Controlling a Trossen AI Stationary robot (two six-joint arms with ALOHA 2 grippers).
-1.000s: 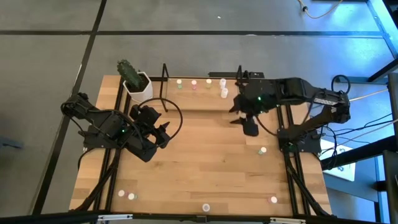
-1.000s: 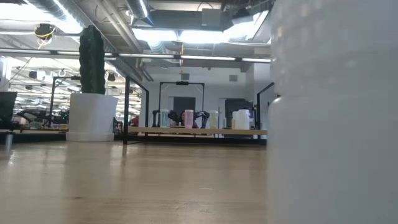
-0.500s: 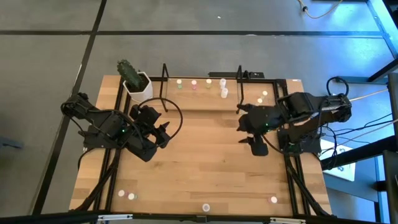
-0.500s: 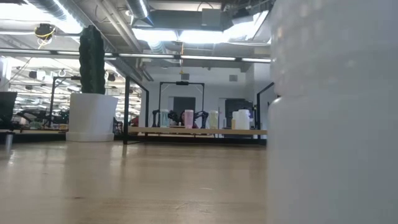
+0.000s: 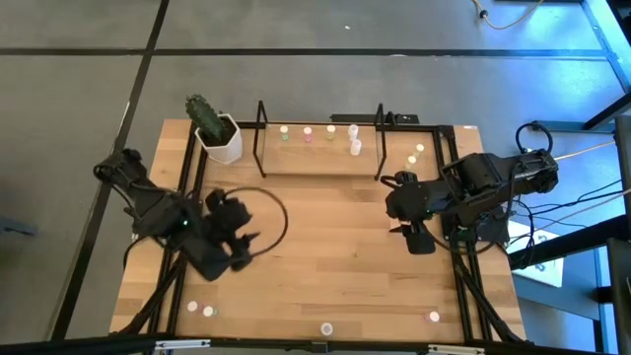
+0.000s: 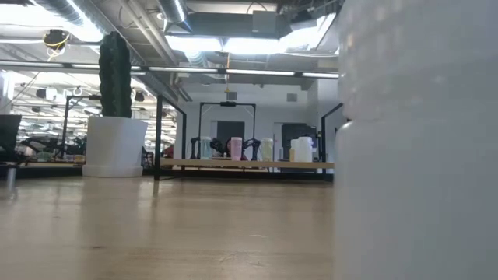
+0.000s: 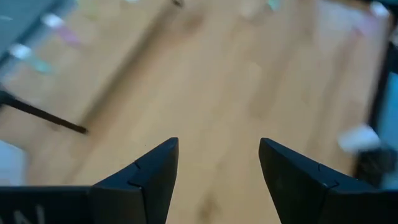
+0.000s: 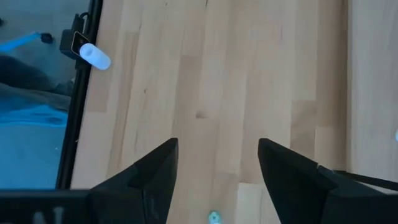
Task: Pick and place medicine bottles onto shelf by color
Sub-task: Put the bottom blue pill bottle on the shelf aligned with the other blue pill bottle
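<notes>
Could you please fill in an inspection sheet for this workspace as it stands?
Surface: wooden table, flat, bare in the middle.
Job's things: shelf holding several bottles; others loose along the near edge.
Clutter: cactus pot at the shelf's left end.
End effectors: left end effector open, empty; right end effector open, empty, above a green-topped bottle.
Cables: black cable loop by the left arm.
Surroundings: grey floor.

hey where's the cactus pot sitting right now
In the high view the white cactus pot stands at the table's far left corner, just outside the left end loop of the wire shelf.
</notes>
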